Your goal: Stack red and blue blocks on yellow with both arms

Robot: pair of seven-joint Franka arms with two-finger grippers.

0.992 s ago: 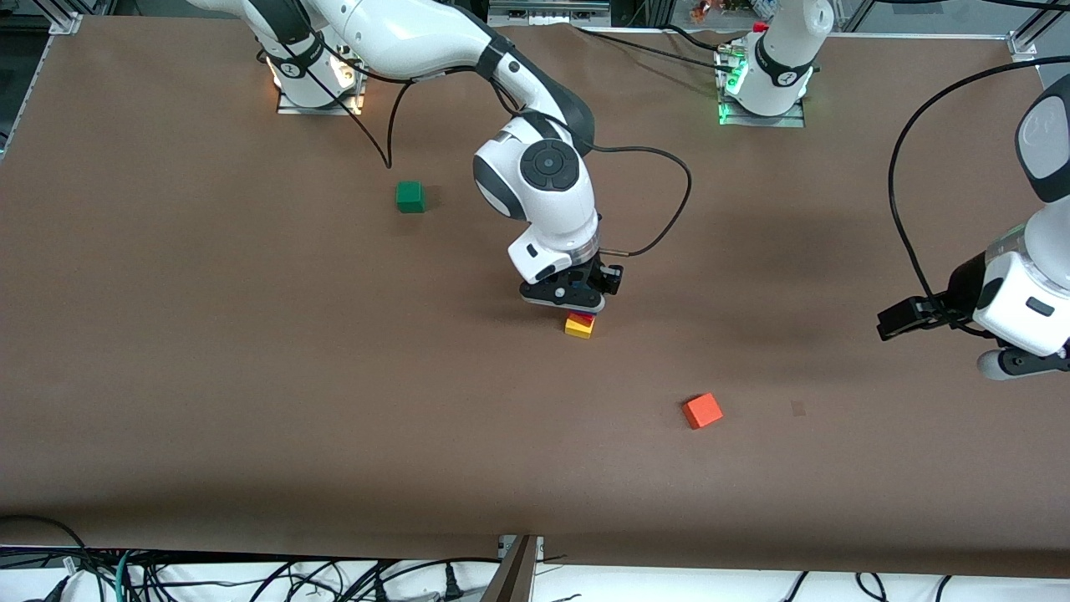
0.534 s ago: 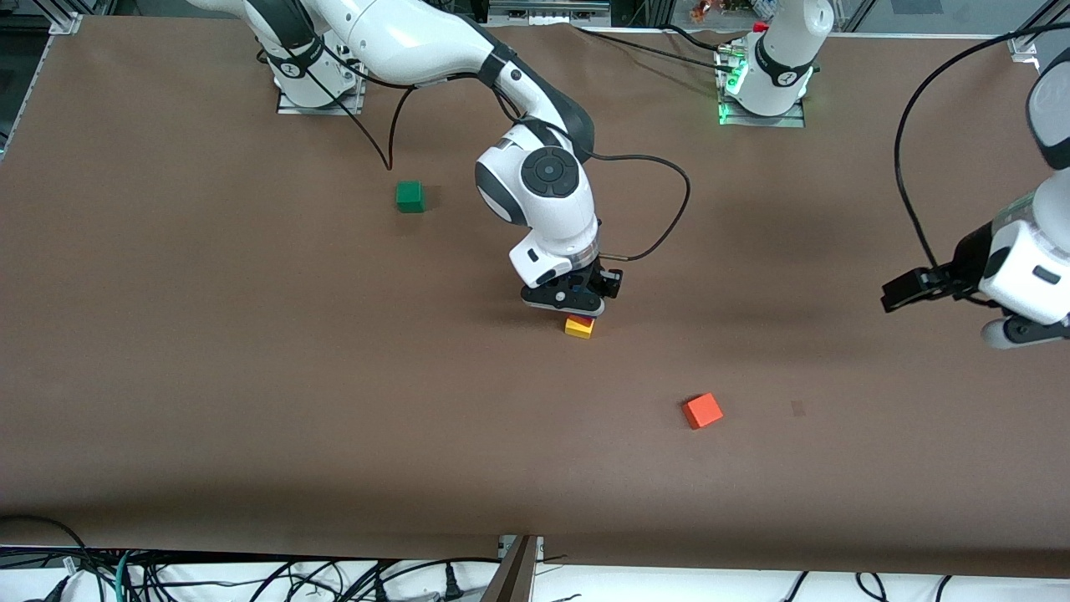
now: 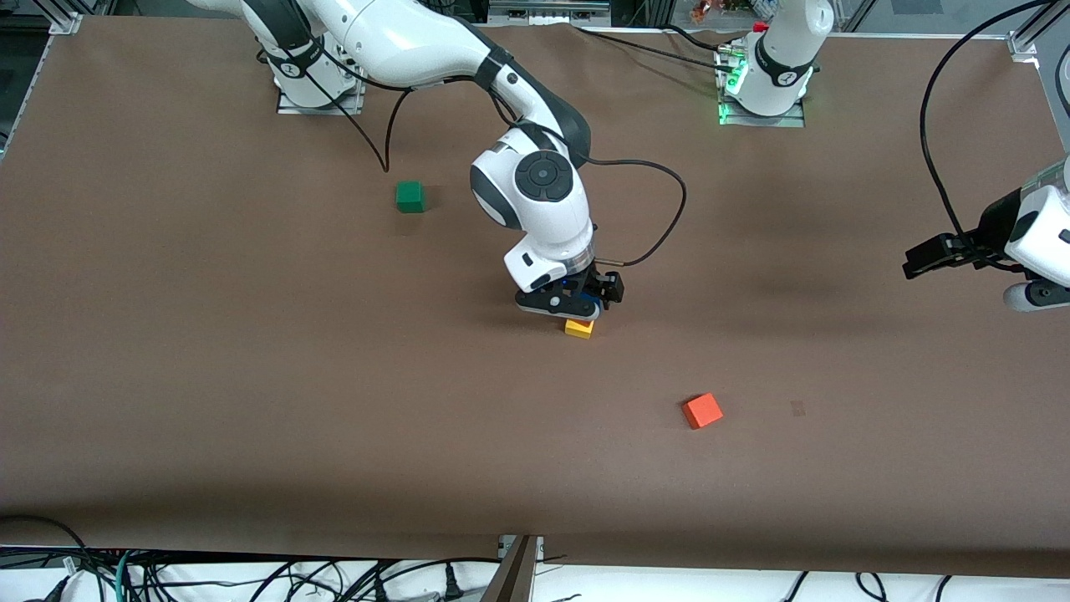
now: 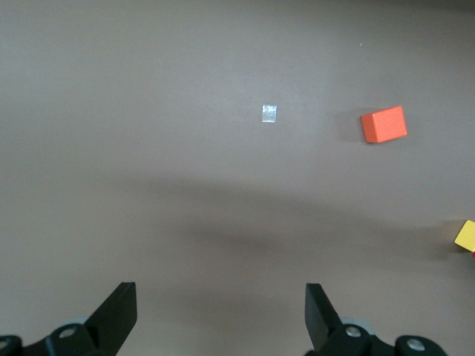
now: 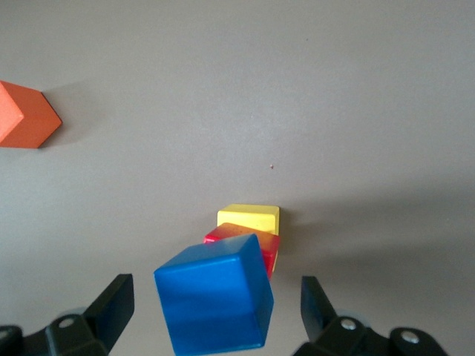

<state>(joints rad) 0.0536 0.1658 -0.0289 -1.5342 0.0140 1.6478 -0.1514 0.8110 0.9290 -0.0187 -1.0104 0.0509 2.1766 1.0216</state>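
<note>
The green cube (image 3: 410,196) sits toward the right arm's end of the table. The right gripper (image 3: 572,306) hangs spread wide over the stack, blue block (image 5: 215,304) atop the red block (image 5: 245,245) on the yellow cube (image 3: 578,328). The orange cube (image 3: 702,410) lies nearer the front camera, and the left gripper (image 3: 924,259) waits, released.

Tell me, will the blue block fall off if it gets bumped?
Probably yes. The blue block looks tilted atop the red block on the yellow block, with the right gripper open around it, so a nudge could topple it. Its faces are flat, so it should slide, not roll. The left gripper waits open over the table.
</note>
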